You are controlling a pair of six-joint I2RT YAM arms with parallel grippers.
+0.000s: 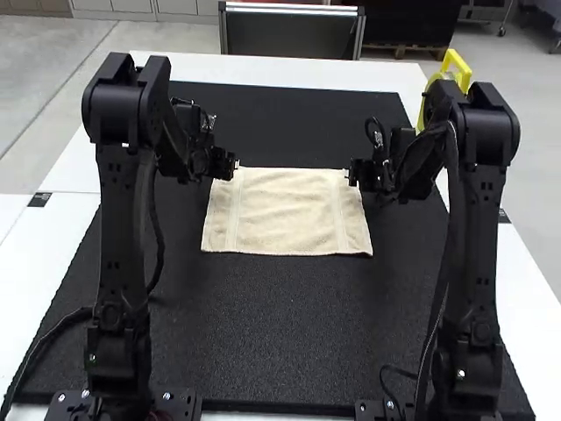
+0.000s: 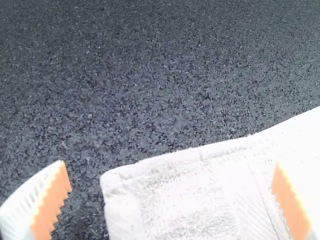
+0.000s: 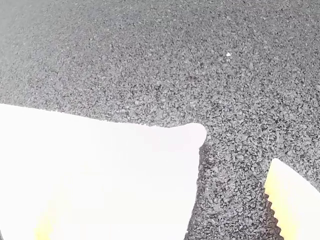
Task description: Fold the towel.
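"Where's the towel [image 1: 289,210]?"
"Spread flat mid-mat [image 1: 263,333], nearer far edge. My L gripper [image 1: 234,167] & R gripper [image 1: 352,173]: wide open, empty, at its far corners."
"Pinch both tog., then lift evenly, ok?"

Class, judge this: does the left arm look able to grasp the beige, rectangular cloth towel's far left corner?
Probably yes: the left gripper is open, its fingers to either side of the towel's corner, and nothing lies over it there.
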